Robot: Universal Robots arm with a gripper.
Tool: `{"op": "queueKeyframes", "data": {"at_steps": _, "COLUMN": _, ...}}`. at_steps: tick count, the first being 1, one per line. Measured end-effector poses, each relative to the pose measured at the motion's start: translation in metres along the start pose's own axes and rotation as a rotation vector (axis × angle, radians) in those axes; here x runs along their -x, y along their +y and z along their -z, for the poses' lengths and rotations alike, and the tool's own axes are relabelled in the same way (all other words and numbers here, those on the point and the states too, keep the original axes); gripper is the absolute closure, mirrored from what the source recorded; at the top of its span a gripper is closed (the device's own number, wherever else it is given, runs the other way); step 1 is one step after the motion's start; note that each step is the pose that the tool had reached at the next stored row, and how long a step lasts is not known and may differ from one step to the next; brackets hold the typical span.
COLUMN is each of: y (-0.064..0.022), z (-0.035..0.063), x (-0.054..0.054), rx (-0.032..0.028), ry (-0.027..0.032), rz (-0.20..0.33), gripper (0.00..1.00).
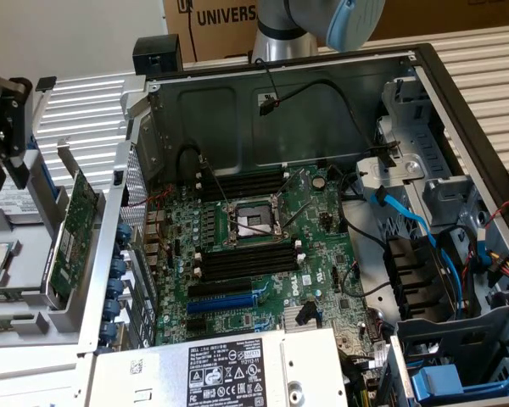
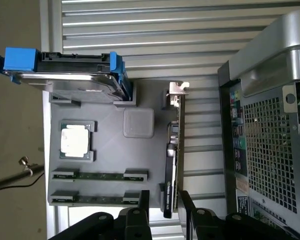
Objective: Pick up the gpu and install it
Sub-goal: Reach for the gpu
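Observation:
The gpu [image 1: 72, 231] stands on its long edge in a grey holder tray [image 1: 34, 254], just outside the computer case on the exterior view's left. From the wrist, the gpu [image 2: 171, 160] is a thin line of green board and black shroud, with its silver bracket [image 2: 176, 90] at the far end. My gripper [image 1: 4, 157] hangs open above the tray, higher than the card. In the wrist view my gripper [image 2: 165, 200] has one dark finger on each side of the card's near end, with nothing held. The large green motherboard [image 1: 254, 246] lies inside the open case.
The tray [image 2: 110, 160] also holds a processor [image 2: 75, 140], two memory sticks [image 2: 100, 175] and a hard drive with blue rails [image 2: 65, 70]. The case's perforated rear wall [image 2: 270, 150] stands close beside the card. Cables and drive cages [image 1: 441, 254] crowd the case on the exterior view's right.

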State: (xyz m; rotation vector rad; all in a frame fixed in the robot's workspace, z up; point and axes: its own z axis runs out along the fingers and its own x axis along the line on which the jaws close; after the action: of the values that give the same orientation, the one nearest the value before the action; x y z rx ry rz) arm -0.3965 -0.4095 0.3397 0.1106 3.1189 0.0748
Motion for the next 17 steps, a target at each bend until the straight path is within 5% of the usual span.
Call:
{"op": "queueKeyframes", "data": {"at_steps": 8, "y": -0.0093, "z": -0.0168, "x": 0.0, "rx": 0.0007, "ry": -0.0089, "rz": 0.001, "gripper": 0.64}}
{"op": "queueKeyframes", "data": {"at_steps": 17, "y": -0.0177, "z": -0.0282, "x": 0.005, "rx": 0.0034, "ry": -0.0313, "rz": -0.002, "gripper": 0.64}}
